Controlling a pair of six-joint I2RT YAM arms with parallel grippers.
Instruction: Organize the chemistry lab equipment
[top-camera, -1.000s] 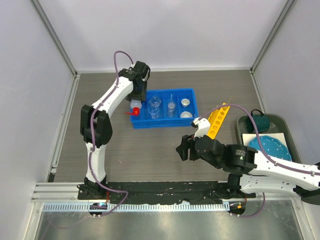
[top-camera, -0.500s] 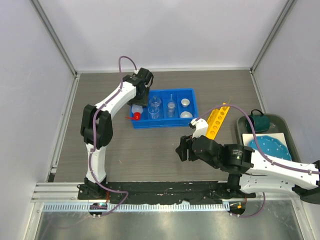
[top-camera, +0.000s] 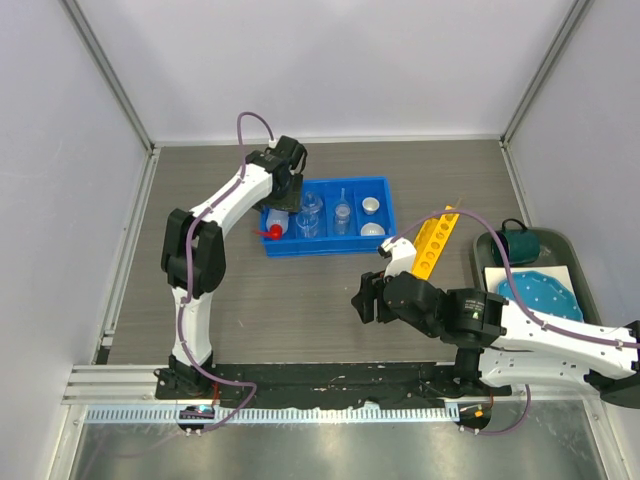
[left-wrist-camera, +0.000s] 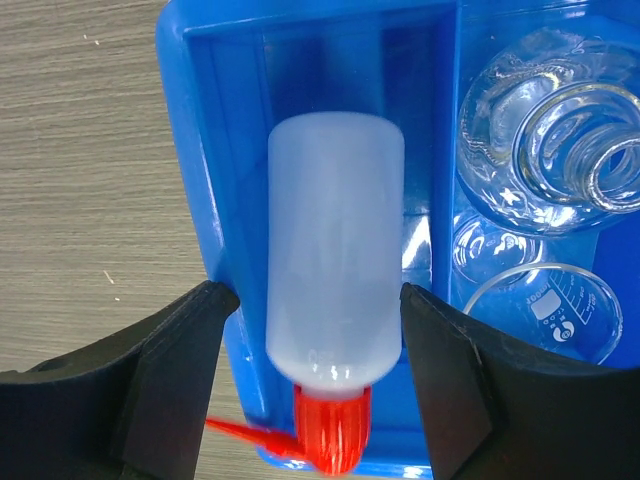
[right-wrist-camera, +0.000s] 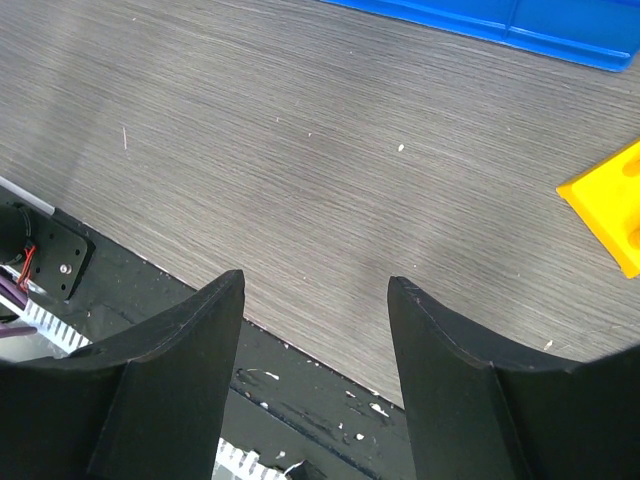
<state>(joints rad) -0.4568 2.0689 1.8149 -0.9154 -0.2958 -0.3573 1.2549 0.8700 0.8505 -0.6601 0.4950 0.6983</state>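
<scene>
The translucent squeeze bottle (left-wrist-camera: 335, 260) with a red cap lies in the leftmost compartment of the blue bin (left-wrist-camera: 200, 150), cap pointing toward the bin's near wall. My left gripper (left-wrist-camera: 318, 295) straddles it, open, with a gap showing on the left side. From above, the left gripper (top-camera: 280, 205) hovers over the bottle (top-camera: 272, 222) at the bin's (top-camera: 330, 250) left end. Clear glass beakers (left-wrist-camera: 545, 140) fill the neighbouring compartment, and small white dishes (top-camera: 372, 205) sit at the right end. The yellow tube rack (top-camera: 437, 240) lies on the table. My right gripper (top-camera: 365, 297) is open and holds nothing.
A grey tray (top-camera: 560, 245) at the right holds a teal mug (top-camera: 518, 240) and a blue dotted plate (top-camera: 540, 295). In the right wrist view, the right gripper (right-wrist-camera: 315, 280) hangs over bare table near the black front rail, with the yellow rack's corner (right-wrist-camera: 610, 200) at right.
My left gripper's jaws have widened and let go of the squeeze bottle, which now rests in the bin. The left wrist shifted slightly over the bin. The right arm has not moved.
</scene>
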